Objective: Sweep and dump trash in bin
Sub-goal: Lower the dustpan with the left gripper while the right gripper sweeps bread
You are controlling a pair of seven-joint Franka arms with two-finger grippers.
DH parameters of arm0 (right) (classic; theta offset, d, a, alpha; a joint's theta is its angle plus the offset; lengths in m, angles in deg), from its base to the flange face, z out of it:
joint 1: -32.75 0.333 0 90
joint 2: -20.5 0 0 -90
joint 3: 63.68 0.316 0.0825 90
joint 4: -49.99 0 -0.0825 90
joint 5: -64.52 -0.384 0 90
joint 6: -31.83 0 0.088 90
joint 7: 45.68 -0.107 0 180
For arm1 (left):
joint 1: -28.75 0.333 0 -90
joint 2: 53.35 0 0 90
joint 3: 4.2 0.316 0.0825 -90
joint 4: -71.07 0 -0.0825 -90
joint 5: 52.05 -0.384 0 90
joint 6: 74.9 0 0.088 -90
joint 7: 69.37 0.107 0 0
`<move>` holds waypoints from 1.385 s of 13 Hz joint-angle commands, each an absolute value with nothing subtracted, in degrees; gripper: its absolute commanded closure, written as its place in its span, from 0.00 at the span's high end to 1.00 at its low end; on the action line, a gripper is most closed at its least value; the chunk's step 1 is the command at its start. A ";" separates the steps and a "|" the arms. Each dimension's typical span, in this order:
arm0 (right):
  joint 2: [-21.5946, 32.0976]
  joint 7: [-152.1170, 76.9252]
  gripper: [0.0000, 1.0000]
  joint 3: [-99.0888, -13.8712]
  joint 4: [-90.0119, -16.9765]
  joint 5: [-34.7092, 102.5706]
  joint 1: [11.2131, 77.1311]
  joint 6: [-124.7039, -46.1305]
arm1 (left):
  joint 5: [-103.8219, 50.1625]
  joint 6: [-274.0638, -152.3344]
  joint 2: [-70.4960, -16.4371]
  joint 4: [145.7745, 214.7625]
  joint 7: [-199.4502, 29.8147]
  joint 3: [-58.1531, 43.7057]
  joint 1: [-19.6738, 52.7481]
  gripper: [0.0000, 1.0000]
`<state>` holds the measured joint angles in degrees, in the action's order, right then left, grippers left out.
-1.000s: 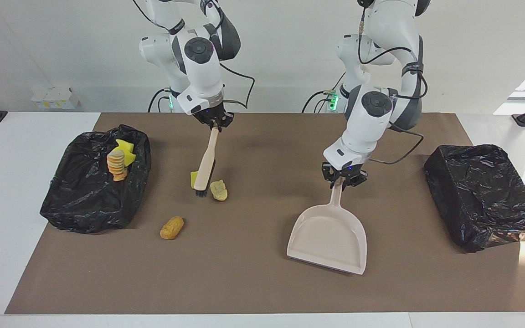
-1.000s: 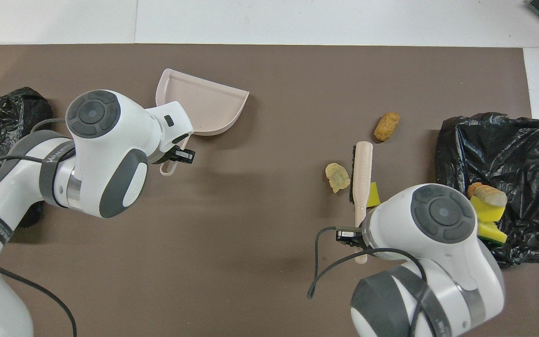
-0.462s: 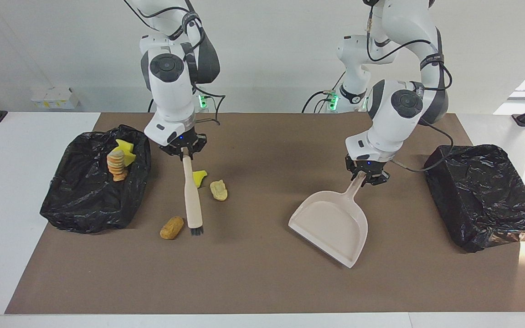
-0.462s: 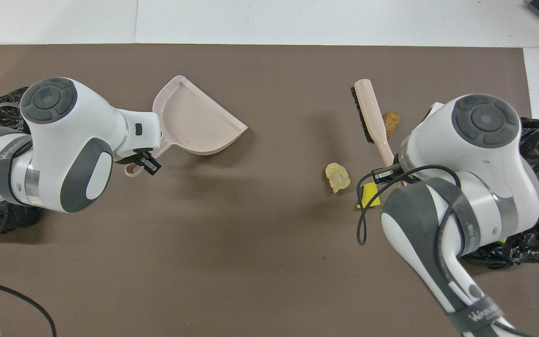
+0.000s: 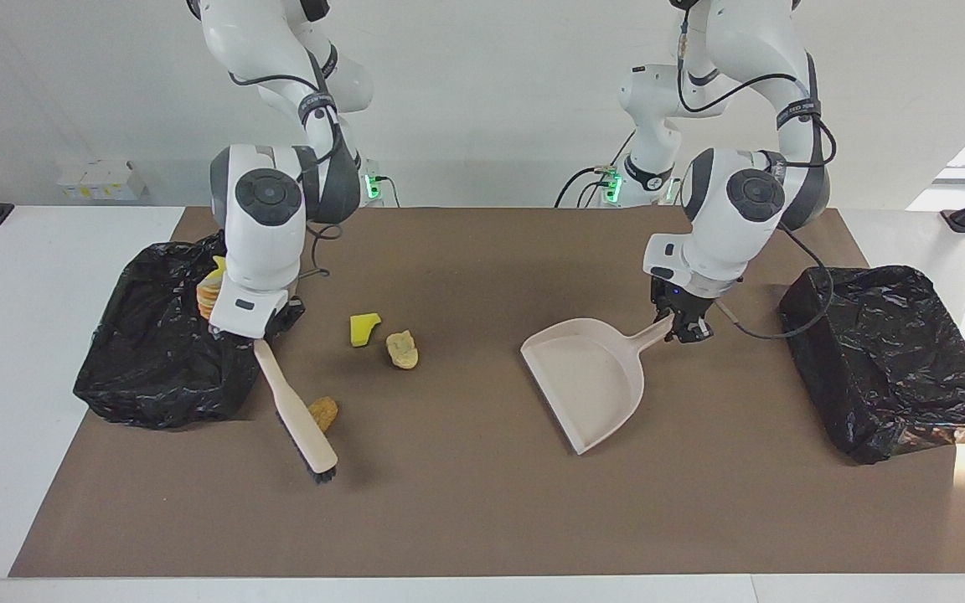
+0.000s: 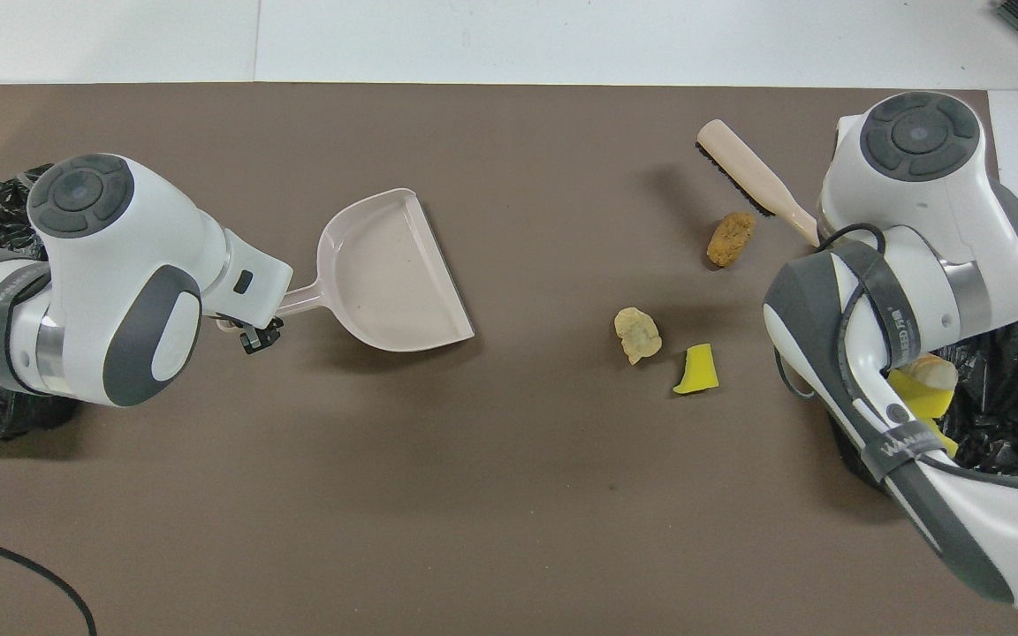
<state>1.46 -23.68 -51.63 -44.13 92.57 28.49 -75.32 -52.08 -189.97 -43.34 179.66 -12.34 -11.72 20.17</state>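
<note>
Three scraps (image 5: pixel 399 349) loose on the mat, between brush (image 5: pixel 296 414) and dustpan (image 5: pixel 590 381). Right gripper (image 5: pixel 255 337) clamps the brush, left gripper (image 5: pixel 677 327) the dustpan handle. Sweep step: next, drag bristles through the orange lump (image 5: pixel 323 412) beside the brush toward the pan mouth.

I count three scraps of trash loose on the brown mat: one yellow sponge piece (image 5: pixel 363 328), one pale crumbly lump (image 5: pixel 402 349) and one orange lump (image 5: pixel 322 412). More scraps sit in one bin: I see at least one yellow sponge piece (image 5: pixel 216 270) and a tan ridged lump (image 5: pixel 208 298), the rest hidden by my arm. There are two black-lined bins (image 5: pixel 160 360) (image 5: pixel 889 360), one dustpan (image 5: pixel 593 381), one brush (image 5: pixel 296 412), and two arms of mine.
</note>
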 commanded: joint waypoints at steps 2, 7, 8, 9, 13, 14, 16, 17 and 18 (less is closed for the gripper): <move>-2.34 -20.45 0.00 -50.85 -42.02 95.55 25.54 -77.86 | -52.85 -190.65 -48.68 186.10 -10.84 -12.28 16.99 0.00; -0.77 -28.26 0.00 -50.41 -44.66 90.48 27.73 -70.15 | -52.85 -191.36 -50.98 189.54 -12.59 -12.28 14.35 0.00; -0.16 -30.72 0.00 -50.41 -45.45 87.49 28.69 -67.86 | -52.85 -191.36 -50.98 189.89 -13.21 -12.19 13.30 0.00; 1.24 -34.57 0.00 -50.32 -47.28 85.20 29.57 -66.10 | -53.19 -191.79 -50.89 190.33 -14.95 -12.19 12.33 0.00; 7.22 -48.12 0.00 -50.41 -57.04 74.48 34.41 -65.20 | -53.55 -198.02 -50.63 194.20 -20.14 -12.28 8.28 0.00; 7.84 -49.36 0.00 -50.41 -57.75 72.28 35.37 -65.03 | -53.55 -199.34 -50.02 194.29 -22.07 -12.28 6.97 0.00; 8.64 -52.43 0.00 -50.41 -58.64 67.79 36.70 -64.24 | -53.55 -201.11 -49.31 194.38 -24.97 -12.28 4.95 0.00; 8.64 -54.19 0.00 -50.41 -58.12 67.08 36.88 -63.10 | -53.55 -201.38 -49.31 194.38 -26.03 -12.37 4.85 0.00; 8.81 -54.38 0.00 -50.41 -57.76 66.90 36.53 -62.40 | -53.55 -201.55 -49.31 194.38 -27.00 -12.37 4.24 0.00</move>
<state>7.54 -53.10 -50.54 -56.74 69.10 37.23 -64.14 -52.46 -199.60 -48.66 193.07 -24.57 -13.13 5.77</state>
